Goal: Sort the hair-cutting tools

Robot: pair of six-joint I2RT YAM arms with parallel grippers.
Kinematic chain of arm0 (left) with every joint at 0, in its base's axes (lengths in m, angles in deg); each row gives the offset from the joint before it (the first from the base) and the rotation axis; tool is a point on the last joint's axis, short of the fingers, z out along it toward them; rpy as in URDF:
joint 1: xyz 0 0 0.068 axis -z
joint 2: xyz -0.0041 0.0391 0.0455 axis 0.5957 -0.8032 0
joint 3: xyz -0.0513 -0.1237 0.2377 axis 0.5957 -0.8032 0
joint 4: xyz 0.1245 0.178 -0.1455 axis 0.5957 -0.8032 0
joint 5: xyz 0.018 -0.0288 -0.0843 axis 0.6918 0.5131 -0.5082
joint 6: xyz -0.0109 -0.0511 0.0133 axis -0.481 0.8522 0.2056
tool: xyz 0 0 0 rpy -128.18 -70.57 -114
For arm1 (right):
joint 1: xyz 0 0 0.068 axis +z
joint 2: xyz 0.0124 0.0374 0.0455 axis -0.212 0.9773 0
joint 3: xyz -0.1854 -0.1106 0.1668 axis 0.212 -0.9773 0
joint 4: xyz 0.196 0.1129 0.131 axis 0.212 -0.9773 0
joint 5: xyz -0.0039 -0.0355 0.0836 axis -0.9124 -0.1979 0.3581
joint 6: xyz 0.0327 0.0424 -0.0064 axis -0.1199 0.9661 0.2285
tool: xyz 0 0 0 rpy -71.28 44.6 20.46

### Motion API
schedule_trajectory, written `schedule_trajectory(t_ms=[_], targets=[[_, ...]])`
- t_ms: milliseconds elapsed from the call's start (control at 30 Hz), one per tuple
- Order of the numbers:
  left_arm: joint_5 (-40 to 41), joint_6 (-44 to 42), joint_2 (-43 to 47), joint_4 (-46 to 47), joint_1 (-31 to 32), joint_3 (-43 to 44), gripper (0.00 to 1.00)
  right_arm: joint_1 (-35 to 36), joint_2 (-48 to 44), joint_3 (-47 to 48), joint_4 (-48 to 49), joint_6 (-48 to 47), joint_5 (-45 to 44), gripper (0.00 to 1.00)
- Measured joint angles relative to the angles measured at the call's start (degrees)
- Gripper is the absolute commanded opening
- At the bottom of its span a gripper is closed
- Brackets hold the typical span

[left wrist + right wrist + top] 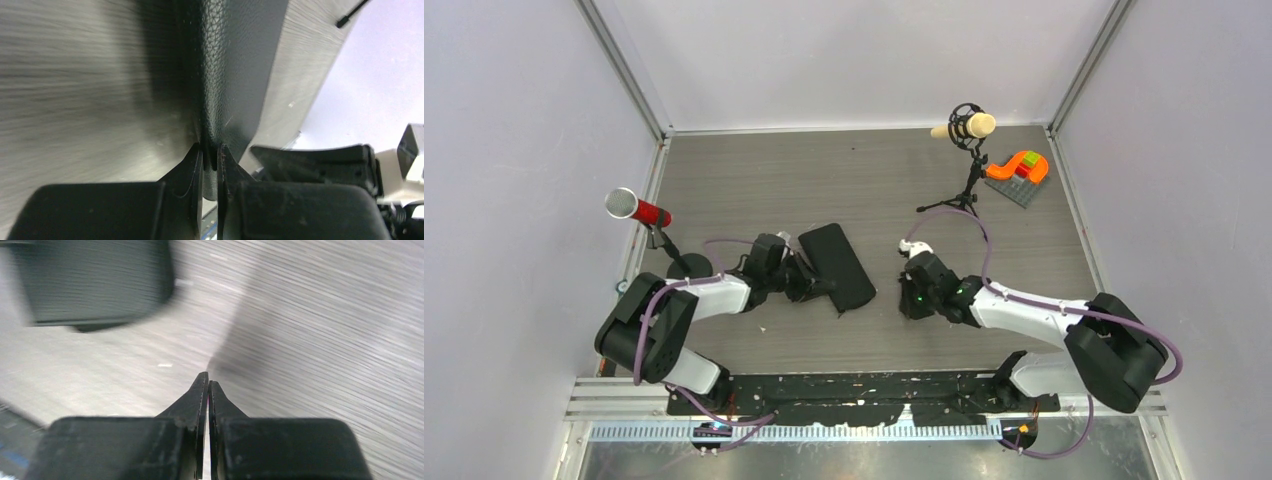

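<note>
In the middle of the table [754,170] lies a flat black case [839,262]. The left gripper [210,150] is down at the left side of the case. Its two fingers are pinching a thin bit of the case's edge between them. I think it holds the case like this to stop it sliding, or to lift the edge so the case can be opened.

To the right of the case, a little apart from it, is the right gripper [208,380]. Its fingers are pressed together with nothing between them. It hangs just over the bare wood, and the picture from its wrist is blurry.

The scissors and combs cannot be seen anywhere. My guess is that they are inside the case, and that is why the arms are busy with it first.

Far off on the right stand a pale microphone [964,127] and some orange blocks [1019,168]. A red microphone [639,210] stands on the left.
</note>
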Motion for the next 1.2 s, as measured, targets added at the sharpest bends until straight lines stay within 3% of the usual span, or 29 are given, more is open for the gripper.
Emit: schedule_trajectory(t_ms=[200,333,467,667,1200], targets=[[-0.3,-5.0,-0.3,-3.5,-1.9,0.6,0.00,-4.5,-0.5,-2.1,-4.0,-1.3,-2.1,0.05],[-0.3,-5.7,-0.2,-4.1,-2.0,1.0,0.00,-4.1,-0.5,-2.2,-2.9,-2.0,-0.4,0.28],[-0.2,-5.2,1.0,-4.8,-1.9,1.0,0.00,-0.1,-0.7,-2.3,-0.9,-1.8,2.5,0.45],[3.0,-2.6,4.3,-5.4,-0.6,-0.2,0.00,7.5,0.3,-1.2,4.4,-0.6,2.4,0.54],[8.4,4.3,3.1,-1.7,2.7,-1.7,0.00,16.0,14.0,6.5,10.8,-0.4,-5.7,0.58]])
